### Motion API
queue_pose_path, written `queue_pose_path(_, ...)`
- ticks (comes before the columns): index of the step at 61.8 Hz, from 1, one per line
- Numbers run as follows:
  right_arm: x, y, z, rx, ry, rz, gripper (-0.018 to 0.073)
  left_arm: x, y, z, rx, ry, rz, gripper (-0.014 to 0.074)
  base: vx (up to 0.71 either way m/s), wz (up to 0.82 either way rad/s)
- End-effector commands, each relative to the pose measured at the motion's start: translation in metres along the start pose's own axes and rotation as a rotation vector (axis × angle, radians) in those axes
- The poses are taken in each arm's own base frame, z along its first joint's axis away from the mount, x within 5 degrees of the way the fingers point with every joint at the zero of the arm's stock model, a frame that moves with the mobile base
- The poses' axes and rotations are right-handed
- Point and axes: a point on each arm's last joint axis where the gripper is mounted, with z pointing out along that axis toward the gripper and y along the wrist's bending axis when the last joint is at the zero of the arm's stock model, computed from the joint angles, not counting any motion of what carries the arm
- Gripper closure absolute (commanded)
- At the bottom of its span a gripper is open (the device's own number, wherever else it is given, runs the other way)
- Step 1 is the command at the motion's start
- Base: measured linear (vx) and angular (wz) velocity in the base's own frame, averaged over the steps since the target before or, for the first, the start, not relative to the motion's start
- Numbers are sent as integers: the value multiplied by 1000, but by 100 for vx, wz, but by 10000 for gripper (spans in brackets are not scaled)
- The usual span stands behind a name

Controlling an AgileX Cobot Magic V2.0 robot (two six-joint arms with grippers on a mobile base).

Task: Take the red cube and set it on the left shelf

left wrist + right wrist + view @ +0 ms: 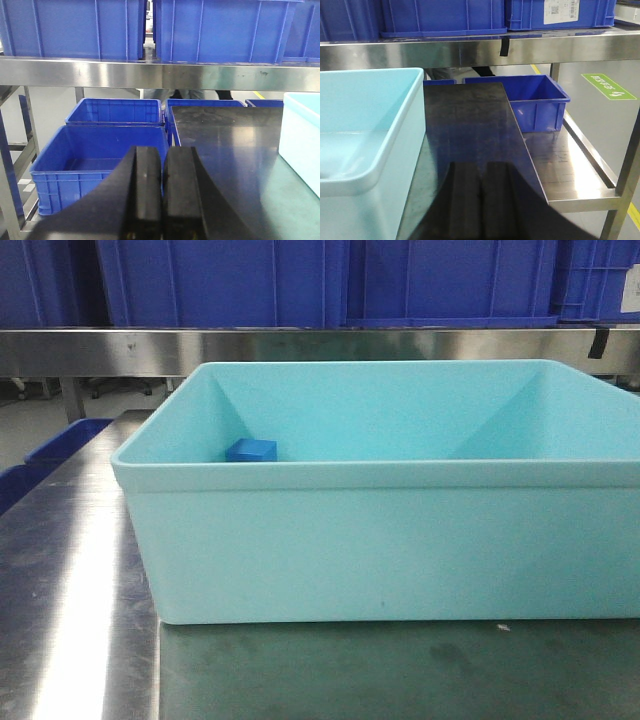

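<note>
**Both grippers closed, 1 blue cube in the bin**

Where the red cube is cannot be told from these views. 1 blue cube (251,450) lies flat in the turquoise bin (380,540) by its left wall, turned slightly, with no long axis apparent. The left gripper (162,151) and right gripper (480,168) have their fingers pressed together, holding nothing. The bin stands on a dark mat (400,670) over a steel table (80,570), below a steel shelf (300,345) of blue crates (220,280). 1 crate's white label (561,11) carries a QR code, with text too small to read. A green floor sign (608,86) shows a lightning mark.

1. A tub (380,550) sits on the bench (60,570).
2. A small block (250,450) lies in the tub, near its left wall.
3. Behind the tub runs a shelf (100,348) carrying crates (220,280).
4. Left of the bench sit low crates (100,155).
</note>
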Motion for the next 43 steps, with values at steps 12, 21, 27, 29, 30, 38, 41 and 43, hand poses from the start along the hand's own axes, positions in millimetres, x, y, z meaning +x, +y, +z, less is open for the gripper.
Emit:
queue_pose_path(12,-16,1,-3,-8,-124,-4,501,-1,1,0,-3,-80,-7,495,0,0)
queue_pose_path(21,-16,1,-3,-8,-124,-4,501,-1,1,0,-3,-80,-7,495,0,0)
queue_pose_path(27,-16,1,-3,-8,-124,-6,501,-1,1,0,-3,-80,-7,495,0,0)
queue_pose_path(29,-16,1,-3,-6,-124,-20,501,-1,1,0,-3,-80,-7,495,0,0)
queue_pose_path(30,-16,1,-3,-6,-124,-26,501,-1,1,0,-3,-80,-7,495,0,0)
queue_pose_path(38,-16,1,-3,-5,-124,-29,501,-1,1,0,-3,-80,-7,495,0,0)
queue_pose_path(41,-16,1,-3,-5,-124,-29,501,-1,1,0,-3,-80,-7,495,0,0)
queue_pose_path(43,-16,1,-3,-5,-124,-29,501,-1,1,0,-3,-80,-7,495,0,0)
